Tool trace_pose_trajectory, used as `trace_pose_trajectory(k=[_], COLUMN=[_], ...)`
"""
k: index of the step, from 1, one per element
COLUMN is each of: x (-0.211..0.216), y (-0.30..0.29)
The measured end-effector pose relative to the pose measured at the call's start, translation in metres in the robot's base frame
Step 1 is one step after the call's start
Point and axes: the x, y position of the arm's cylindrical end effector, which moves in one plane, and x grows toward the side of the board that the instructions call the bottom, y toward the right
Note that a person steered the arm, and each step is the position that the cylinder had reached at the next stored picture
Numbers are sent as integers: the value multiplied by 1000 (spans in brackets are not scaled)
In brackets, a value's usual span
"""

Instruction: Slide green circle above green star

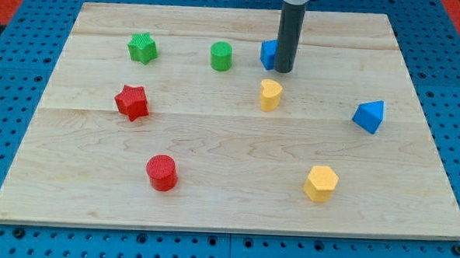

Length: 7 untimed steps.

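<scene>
The green circle [221, 56] sits on the wooden board [228, 168] near the view's top, left of centre. The green star [142, 48] lies about a hundred pixels to its left, at about the same height. My tip [284, 71] is on the board to the right of the green circle, well apart from it. The rod stands in front of a blue block [268, 54] and hides most of it, so its shape is unclear.
A yellow block [270, 94] lies just below my tip. A red star [131, 102] is at the left, a red circle [162, 173] at the lower left, a yellow hexagon [321, 183] at the lower right, a blue block [369, 116] at the right.
</scene>
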Motion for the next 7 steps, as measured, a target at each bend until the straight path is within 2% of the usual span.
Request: trace_pose_trajectory(k=[1,4,7], x=[0,-11,-48], y=[-44,-127,-128])
